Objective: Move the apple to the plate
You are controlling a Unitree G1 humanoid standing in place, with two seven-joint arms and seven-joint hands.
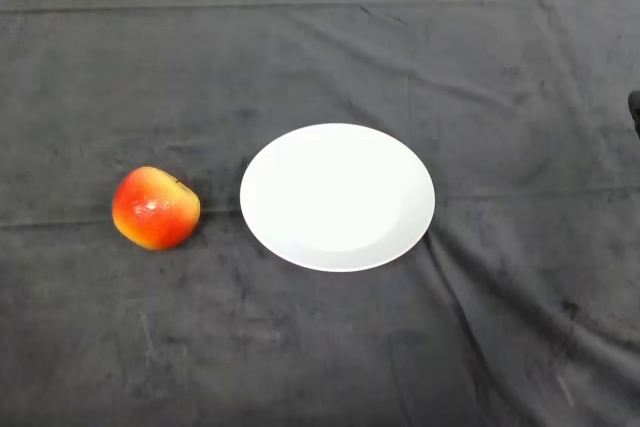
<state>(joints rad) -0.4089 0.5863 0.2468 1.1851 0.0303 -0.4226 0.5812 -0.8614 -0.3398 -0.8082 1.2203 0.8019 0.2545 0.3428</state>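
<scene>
On the dark cloth (320,367) before you, the red-and-yellow apple (155,209) lies on the cloth at the left, near the white plate's (337,197) left rim but not touching it. Farther back the cloth shows creases.

The scene is lit evenly and softly from above. A small glare spot is seen on the apple (155,209), left of centre. The plate (337,197) at centre is rendered bright white against the dark cloth (320,37), with faint shading inside its right rim.
</scene>
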